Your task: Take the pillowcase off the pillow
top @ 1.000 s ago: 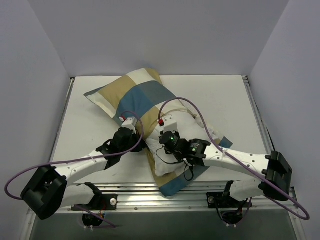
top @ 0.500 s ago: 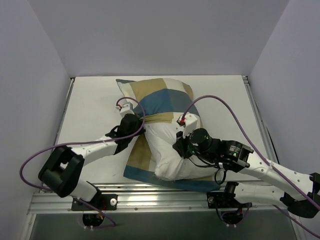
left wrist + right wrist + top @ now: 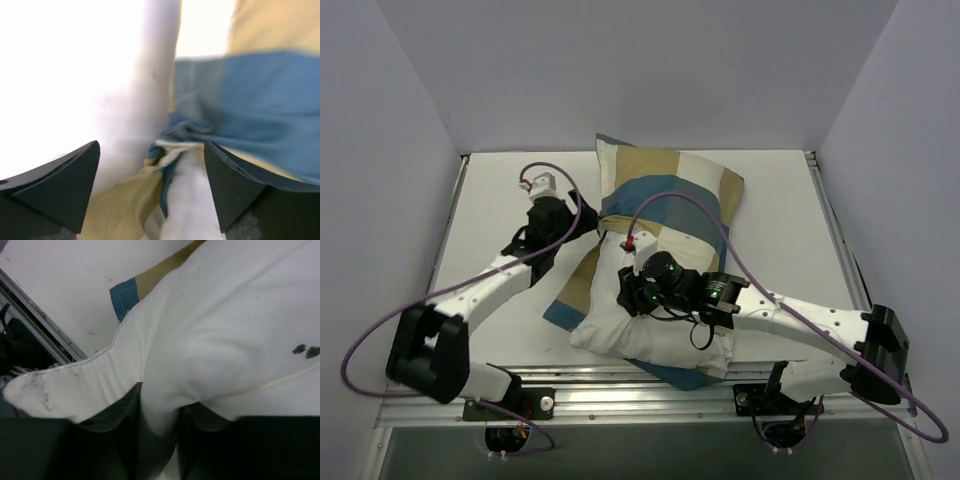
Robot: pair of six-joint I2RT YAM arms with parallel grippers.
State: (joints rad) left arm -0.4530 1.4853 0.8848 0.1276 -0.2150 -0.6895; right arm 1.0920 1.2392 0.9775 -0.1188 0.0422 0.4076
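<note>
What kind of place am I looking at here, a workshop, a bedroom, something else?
Most likely a robotics lab test cell: a white table boxed in by plain walls, a left arm and right arm bolted to a metal rail at its near edge, and a half-covered pillow to practise on.

Nothing legible found: no text, label, brand, number or sign can be read in any view. The dark specks [image 3: 306,350] on the pillow [image 3: 235,325], seen in the right wrist view, are too small and blurred to read as characters.
</note>
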